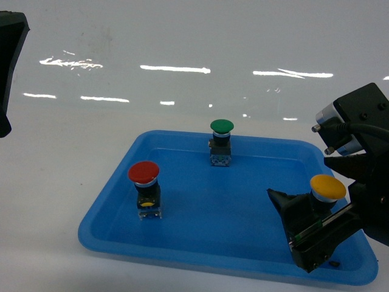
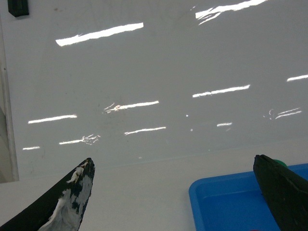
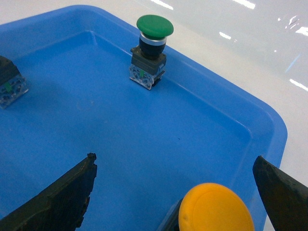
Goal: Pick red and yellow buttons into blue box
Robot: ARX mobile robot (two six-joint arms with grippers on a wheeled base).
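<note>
Glossy white tabletop [image 1: 182, 48] carries my shallow blue plastic tray [image 1: 109, 234], where the spread right gripper [image 3: 173, 192] straddles the yellow mushroom-cap button [image 3: 215, 209], apparently about to grasp it.

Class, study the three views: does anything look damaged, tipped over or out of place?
All three buttons stand upright in the blue tray. The one oddity: the left gripper has whitish scuffing on one fingertip, which looks like wear.
</note>
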